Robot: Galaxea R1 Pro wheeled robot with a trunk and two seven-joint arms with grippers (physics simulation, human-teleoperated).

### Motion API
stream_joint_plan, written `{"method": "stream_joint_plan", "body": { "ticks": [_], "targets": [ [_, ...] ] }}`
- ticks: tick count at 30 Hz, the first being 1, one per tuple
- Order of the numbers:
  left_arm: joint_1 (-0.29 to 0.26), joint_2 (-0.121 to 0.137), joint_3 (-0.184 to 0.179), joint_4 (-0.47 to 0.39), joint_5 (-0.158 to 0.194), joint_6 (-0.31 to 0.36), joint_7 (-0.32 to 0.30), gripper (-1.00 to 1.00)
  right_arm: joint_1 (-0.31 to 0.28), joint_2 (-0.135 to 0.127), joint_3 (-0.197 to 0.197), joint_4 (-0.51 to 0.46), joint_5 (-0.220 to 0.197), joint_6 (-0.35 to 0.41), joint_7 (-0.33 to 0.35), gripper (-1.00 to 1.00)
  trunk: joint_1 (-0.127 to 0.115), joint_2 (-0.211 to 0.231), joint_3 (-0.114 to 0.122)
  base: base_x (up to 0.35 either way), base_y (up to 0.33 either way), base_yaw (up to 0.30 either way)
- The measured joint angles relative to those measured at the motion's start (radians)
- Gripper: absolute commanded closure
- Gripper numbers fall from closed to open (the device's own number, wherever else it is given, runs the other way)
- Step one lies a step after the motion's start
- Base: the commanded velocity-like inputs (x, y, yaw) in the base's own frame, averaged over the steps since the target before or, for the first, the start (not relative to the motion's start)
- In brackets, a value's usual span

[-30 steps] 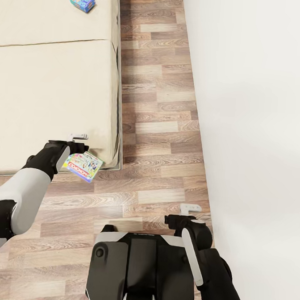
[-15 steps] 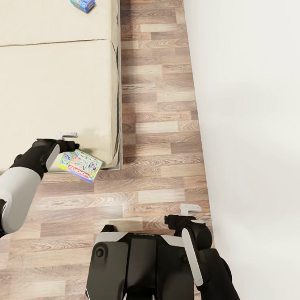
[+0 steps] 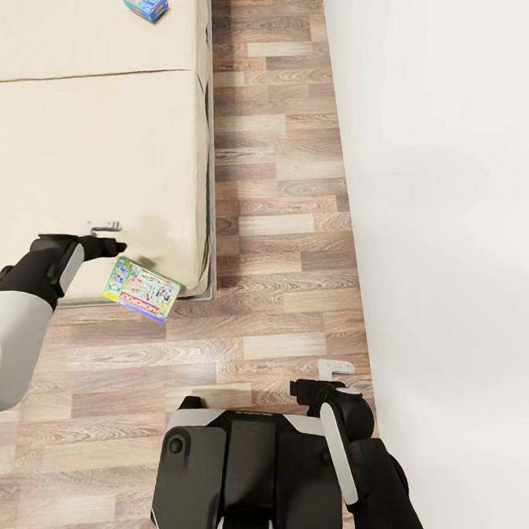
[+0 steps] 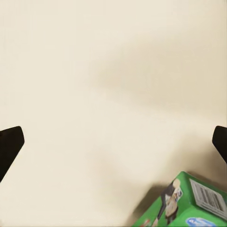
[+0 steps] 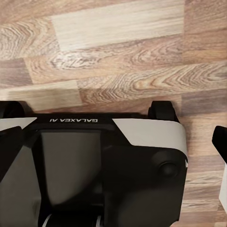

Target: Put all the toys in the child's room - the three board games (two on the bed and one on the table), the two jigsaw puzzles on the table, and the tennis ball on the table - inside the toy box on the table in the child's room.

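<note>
A green board game box (image 3: pixel 142 289) with colourful print lies at the near corner of the beige bed (image 3: pixel 91 142), partly over its front edge. My left gripper (image 3: pixel 110 243) hovers open just left of that box, not touching it. In the left wrist view the box's green corner (image 4: pixel 189 204) shows on the mattress, off to one side of the spread fingers (image 4: pixel 9 144). A small blue board game box (image 3: pixel 146 0) rests far up the bed. My right gripper (image 3: pixel 329 379) hangs open over the floor beside my base, holding nothing.
Wood-plank floor (image 3: pixel 283 218) runs between the bed's grey frame (image 3: pixel 209 237) and a white wall (image 3: pixel 456 230) on the right. My dark base (image 3: pixel 242 476) fills the lower middle, also seen as the base (image 5: pixel 109 161) under the right wrist.
My left arm has drawn back to the left, away from the green box. The box has stayed at the bed's corner. The right arm has not moved.
</note>
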Motion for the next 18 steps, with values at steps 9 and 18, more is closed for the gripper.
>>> {"method": "stream_joint_plan", "body": {
  "ticks": [9,18],
  "targets": [
    [0.000,0.022,0.005,-0.021,0.000,0.015,-0.012,-1.00,0.000,0.000,0.000,0.000,0.000,0.000,0.000,-1.00,0.000,0.000,0.000,0.000,0.000,0.000],
    [0.000,0.059,0.034,-0.032,0.000,0.061,-0.050,-1.00,0.000,0.000,0.000,0.000,0.000,0.000,0.001,-1.00,0.000,0.000,0.000,0.000,0.000,0.000]
  ]
}}
